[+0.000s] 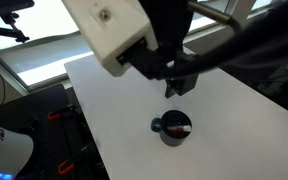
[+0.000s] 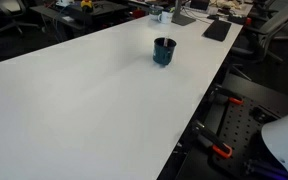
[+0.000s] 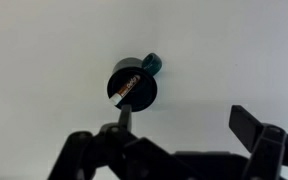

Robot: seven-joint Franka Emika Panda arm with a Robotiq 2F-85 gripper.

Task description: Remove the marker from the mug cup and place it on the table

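Observation:
The dark navy mug cup point(image 1: 173, 128) stands on the white table point(image 1: 114, 110), handle to one side. It also shows in an exterior view point(image 2: 164, 50) and in the wrist view point(image 3: 132, 88). The reddish marker with a pale end point(image 3: 123, 88) lies across the inside of the mug and shows as a red streak in an exterior view point(image 1: 178, 126). My gripper point(image 1: 176, 88) hangs above the mug, apart from it. In the wrist view the gripper point(image 3: 184, 125) is open and empty, with one finger just below the mug.
The table edge point(image 2: 199, 110) drops to dark equipment with red clamps point(image 2: 220, 151). A keyboard and other clutter point(image 2: 216, 30) lie at the far end of the table. Chairs and dark floor surround it.

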